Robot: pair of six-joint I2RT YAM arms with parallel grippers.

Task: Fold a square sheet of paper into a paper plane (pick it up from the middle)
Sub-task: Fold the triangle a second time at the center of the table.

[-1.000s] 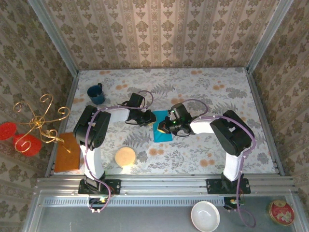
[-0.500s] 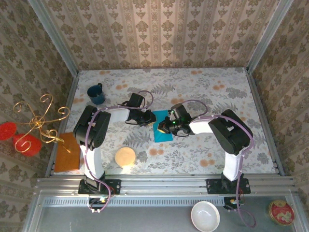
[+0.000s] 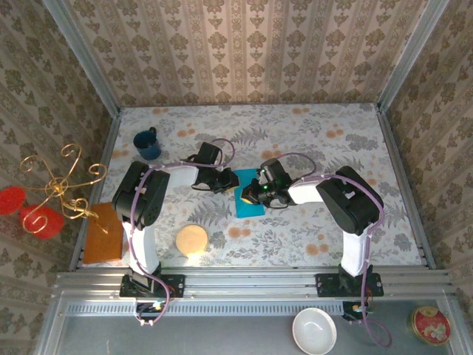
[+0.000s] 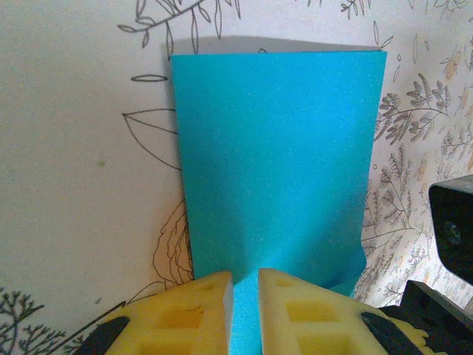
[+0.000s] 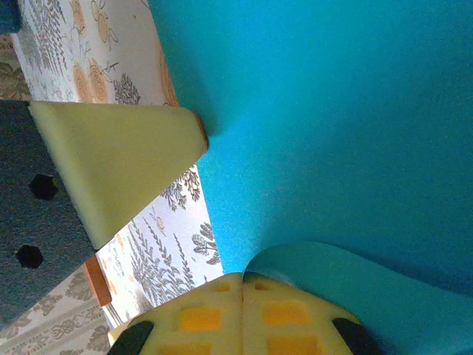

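Right tool leftward; sheet lengthwise near-far.

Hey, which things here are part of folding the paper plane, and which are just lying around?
In the job: turquoise paper sheet, left pincer, right pincer, only the right pinching it.
Lying about: dark blue mug, round tan disc, brown board, gold wire stand, white bowl, red tin.
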